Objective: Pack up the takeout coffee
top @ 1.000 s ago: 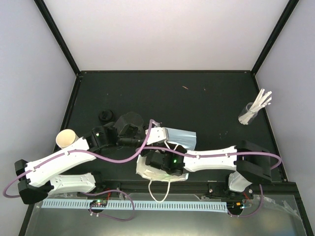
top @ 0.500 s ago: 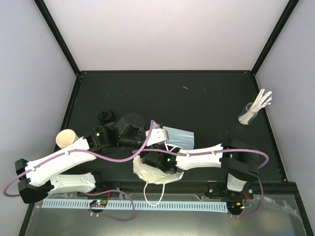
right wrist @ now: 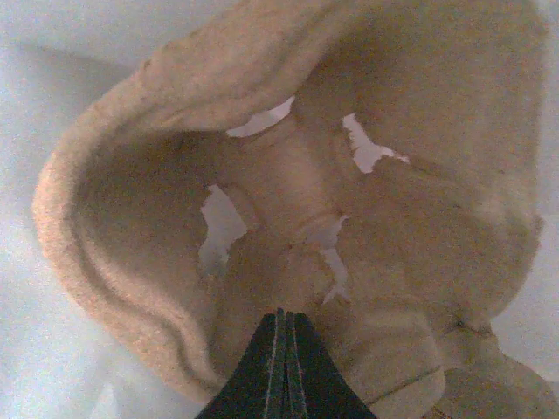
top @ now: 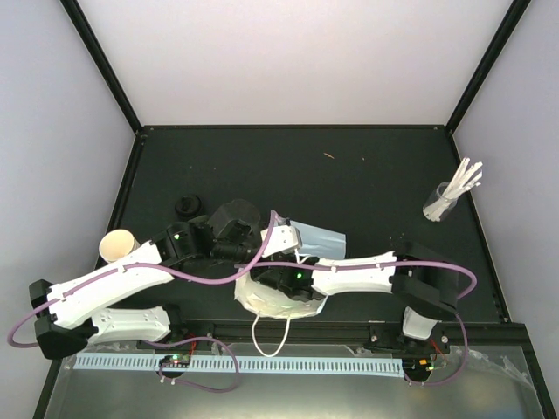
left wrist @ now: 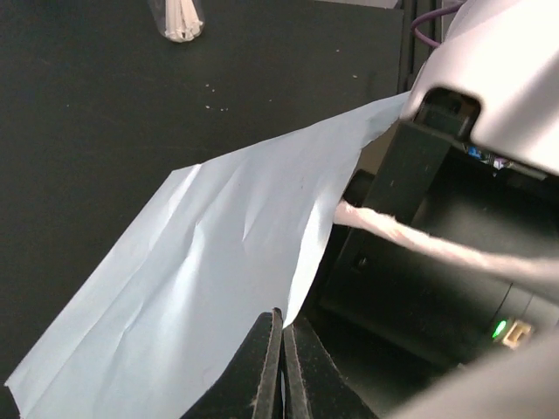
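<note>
A brown moulded-pulp cup carrier (right wrist: 288, 175) fills the right wrist view, with white bag paper showing around it and through its holes. My right gripper (right wrist: 281, 319) is shut on the carrier's wall and, seen from above, reaches into the mouth of the light-blue paper bag (top: 319, 240). My left gripper (left wrist: 283, 325) is shut on the bag's (left wrist: 218, 262) open edge, beside its white rope handle (left wrist: 419, 244). A lidless cream paper cup (top: 117, 246) stands at the left, with a black lid (top: 187, 207) lying behind it.
A clear glass of white sticks (top: 447, 196) stands at the right edge of the black table (top: 349, 175). The bag's other handle loop (top: 271, 336) hangs over the near edge by the arm bases. Both arms cross the near middle.
My right arm has pushed left, deeper into the bag. The bag's white mouth and handle loop have shifted left with it. The left arm has held its place.
</note>
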